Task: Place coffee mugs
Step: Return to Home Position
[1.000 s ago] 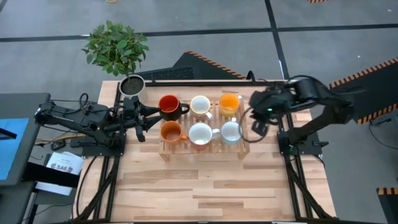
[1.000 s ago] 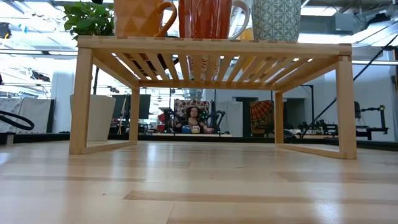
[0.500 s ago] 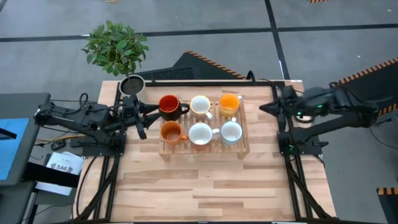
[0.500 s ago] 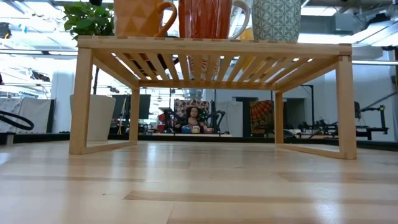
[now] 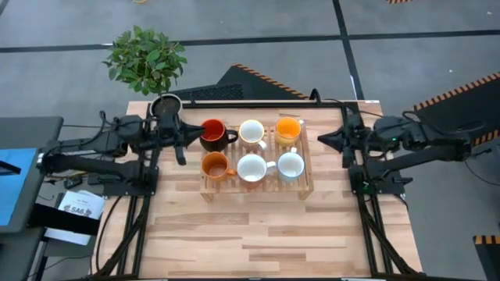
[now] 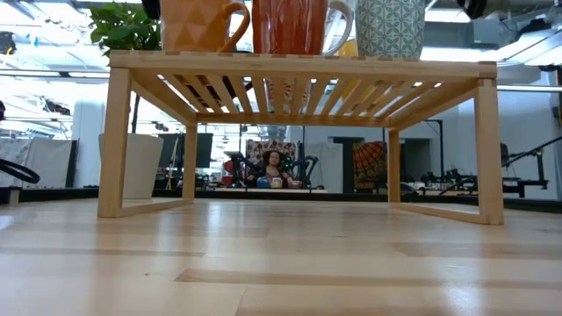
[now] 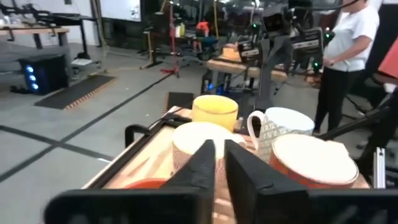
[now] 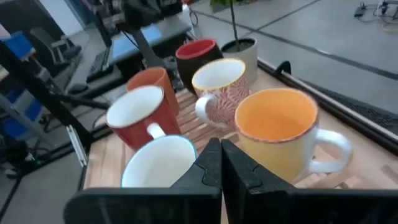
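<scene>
Six coffee mugs stand on a slatted wooden rack [image 5: 306, 186] in two rows. The far row is red with a black handle [image 5: 212, 133], white [image 5: 251, 131] and yellow-orange [image 5: 288, 129]. The near row is darker orange [image 5: 214, 165], white [image 5: 251, 167] and pale [image 5: 290, 165]. My left gripper [image 5: 182, 142] is shut and hovers just left of the red mug, apart from it. My right gripper [image 5: 323, 139] is shut and floats right of the rack, pointing at the yellow-orange mug [image 8: 280, 130]. The low view shows only the mugs' lower parts on the rack top [image 6: 299, 65].
A wider pale pot with a dark inside [image 5: 166, 106] stands at the table's far left corner, close behind my left gripper. A plant [image 5: 146, 58] grows from it. Bare wooden tabletop [image 5: 258, 234] stretches in front of the rack. A person [image 7: 348, 43] stands in the room beyond.
My right gripper has drawn back from the pale near-right mug toward the table's right and far edges, and has shut. My left gripper has shut beside the red mug and shifted a little toward the far edge. The mugs have stayed in place.
</scene>
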Robot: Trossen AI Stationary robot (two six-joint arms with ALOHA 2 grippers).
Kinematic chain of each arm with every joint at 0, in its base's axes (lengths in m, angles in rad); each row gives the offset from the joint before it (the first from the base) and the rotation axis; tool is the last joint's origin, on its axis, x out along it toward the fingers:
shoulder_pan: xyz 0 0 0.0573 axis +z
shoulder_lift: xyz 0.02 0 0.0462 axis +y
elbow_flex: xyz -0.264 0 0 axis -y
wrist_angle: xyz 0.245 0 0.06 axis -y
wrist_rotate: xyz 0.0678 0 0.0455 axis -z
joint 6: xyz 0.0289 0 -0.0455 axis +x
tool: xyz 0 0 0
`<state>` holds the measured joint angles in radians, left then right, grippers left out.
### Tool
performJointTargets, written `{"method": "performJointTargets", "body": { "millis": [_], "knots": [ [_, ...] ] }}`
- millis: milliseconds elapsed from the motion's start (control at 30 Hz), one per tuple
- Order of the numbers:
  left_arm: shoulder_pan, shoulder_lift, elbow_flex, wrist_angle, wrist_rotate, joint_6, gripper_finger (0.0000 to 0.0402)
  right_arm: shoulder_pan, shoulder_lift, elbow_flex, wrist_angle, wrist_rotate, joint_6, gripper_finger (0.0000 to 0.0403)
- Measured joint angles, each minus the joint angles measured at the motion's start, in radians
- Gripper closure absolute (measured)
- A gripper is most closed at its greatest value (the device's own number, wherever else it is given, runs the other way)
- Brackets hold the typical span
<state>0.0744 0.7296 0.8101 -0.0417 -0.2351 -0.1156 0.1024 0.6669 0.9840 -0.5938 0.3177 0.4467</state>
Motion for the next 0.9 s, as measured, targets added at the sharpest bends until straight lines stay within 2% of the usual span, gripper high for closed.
{"method": "performJointTargets", "body": {
  "millis": [167,267,467,567,700,900],
  "knots": [
    [0.083,-0.026,-0.007,-0.03,0.142,0.0,0.04,0.0,0.048,-0.001,0.004,-0.028,-0.002,0.0385],
    [0.089,-0.061,-0.069,0.015,0.178,-0.001,0.0401,0.003,0.063,-0.001,0.005,-0.031,-0.003,0.0385],
    [0.085,-0.193,-0.337,0.257,0.166,-0.112,0.0401,0.003,0.074,-0.001,0.015,-0.031,-0.002,0.0385],
    [0.075,-0.276,-0.447,0.327,0.15,-0.148,0.0401,0.003,0.074,-0.001,0.047,-0.031,-0.002,0.0382],
    [0.038,-0.383,-0.534,0.328,0.142,-0.197,0.0402,0.003,0.071,0.0,0.084,-0.03,-0.002,0.0376],
    [-0.049,-0.511,-0.615,0.321,0.046,-0.203,0.0401,0.003,0.072,0.0,0.08,-0.03,-0.001,0.0386]
  ]
}}
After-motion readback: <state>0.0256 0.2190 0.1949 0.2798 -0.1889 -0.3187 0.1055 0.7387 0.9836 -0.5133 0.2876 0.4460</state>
